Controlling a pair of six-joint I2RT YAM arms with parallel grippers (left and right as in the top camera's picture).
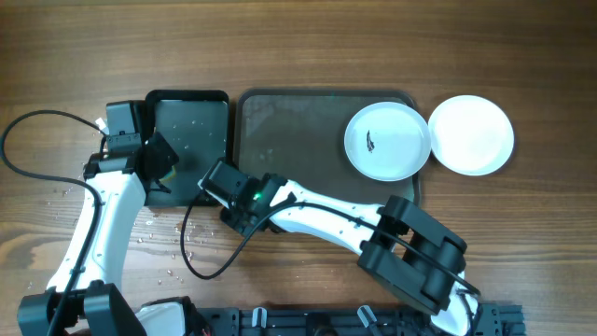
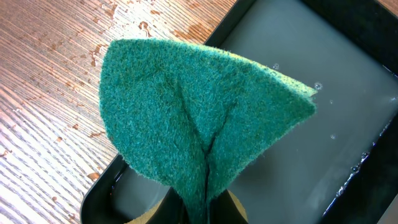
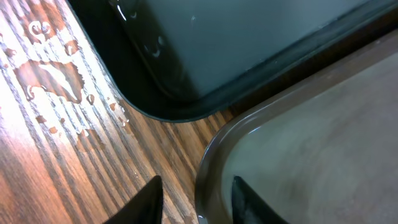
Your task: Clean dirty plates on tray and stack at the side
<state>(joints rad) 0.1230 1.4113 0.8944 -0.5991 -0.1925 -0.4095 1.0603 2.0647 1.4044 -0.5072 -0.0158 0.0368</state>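
Observation:
A white plate [image 1: 387, 140] with a dark smudge at its centre lies at the right end of the grey-green tray [image 1: 298, 121]. A second white plate [image 1: 471, 133], with no smudge, sits on the table just right of the tray. No third plate shows. My left gripper [image 1: 154, 159] [image 2: 205, 211] is shut on a folded green sponge [image 2: 199, 112] over the black tray [image 1: 191, 131]. My right gripper [image 1: 235, 207] [image 3: 196, 202] is open at the grey-green tray's front left corner. Its fingers straddle the tray's rim [image 3: 211, 162].
The black tray [image 2: 336, 112] [image 3: 217, 50] holds shallow water and stands close beside the grey-green tray's left side. Water drops [image 3: 50, 74] lie on the wooden table in front of it. A black cable [image 1: 201, 266] loops across the table's front.

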